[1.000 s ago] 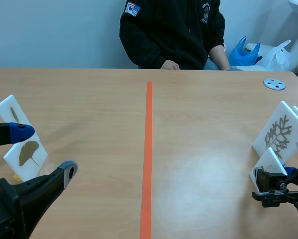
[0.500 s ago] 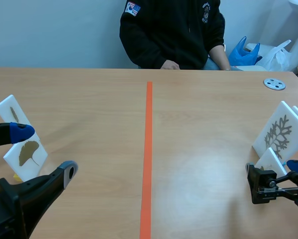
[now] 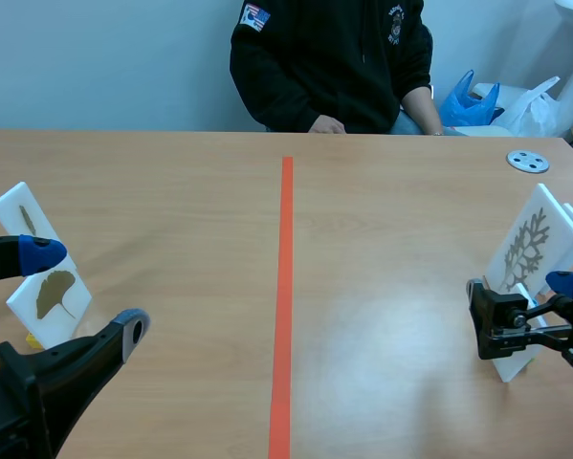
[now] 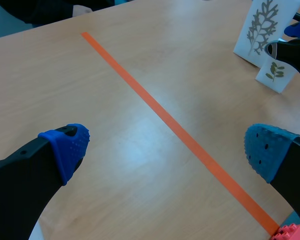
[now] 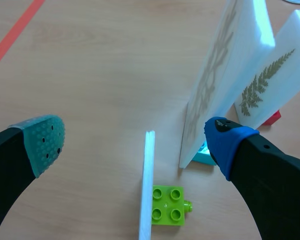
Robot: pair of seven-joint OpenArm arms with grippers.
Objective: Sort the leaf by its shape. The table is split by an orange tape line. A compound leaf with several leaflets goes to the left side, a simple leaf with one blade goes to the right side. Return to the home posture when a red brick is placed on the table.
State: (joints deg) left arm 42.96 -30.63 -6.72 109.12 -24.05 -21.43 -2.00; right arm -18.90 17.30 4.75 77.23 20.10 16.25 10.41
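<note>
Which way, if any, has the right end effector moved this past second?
Yes. The right end effector shifted toward the orange tape line and slightly away from the robot.

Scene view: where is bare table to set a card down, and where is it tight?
Wide bare wood lies on both sides of the tape line, bounded left by the ginkgo card and left gripper, right by the right gripper. Crowded: the right edge, where small card, branched-leaf card and fern card stand close together.
</note>
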